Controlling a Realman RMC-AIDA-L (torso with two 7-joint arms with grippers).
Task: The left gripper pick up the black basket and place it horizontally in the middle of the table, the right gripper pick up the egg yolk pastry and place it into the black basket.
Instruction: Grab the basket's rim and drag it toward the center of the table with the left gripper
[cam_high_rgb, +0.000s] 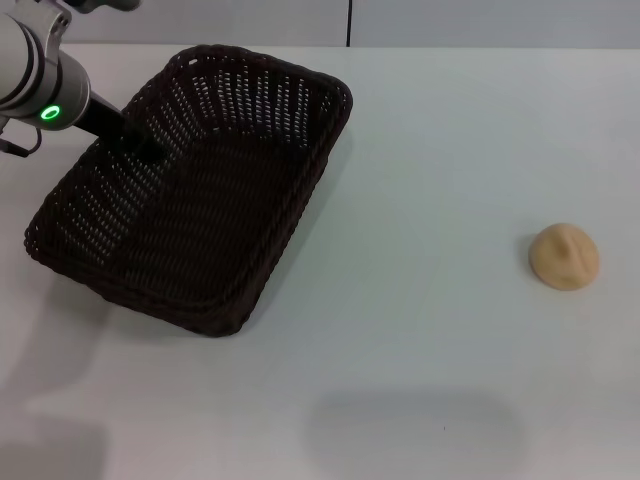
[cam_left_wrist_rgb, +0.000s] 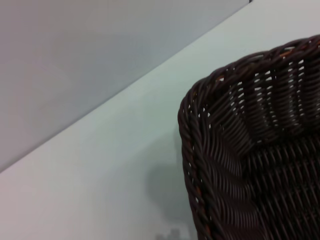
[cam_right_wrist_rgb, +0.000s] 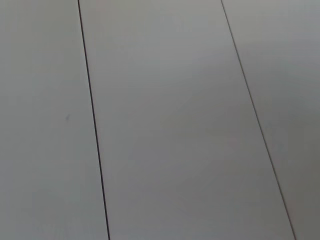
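The black basket (cam_high_rgb: 200, 180) lies on the white table (cam_high_rgb: 420, 330) at the left, set at a slant with one corner toward the back. My left gripper (cam_high_rgb: 140, 148) reaches down from the upper left into the basket's left side, its black end dark against the weave. The left wrist view shows one corner of the basket (cam_left_wrist_rgb: 235, 150) close up. The egg yolk pastry (cam_high_rgb: 564, 256) sits alone on the table at the right, far from the basket. My right gripper is out of view.
The table's back edge meets a grey wall (cam_high_rgb: 450, 20) behind the basket. The right wrist view shows only grey panels (cam_right_wrist_rgb: 165, 120) with thin dark seams.
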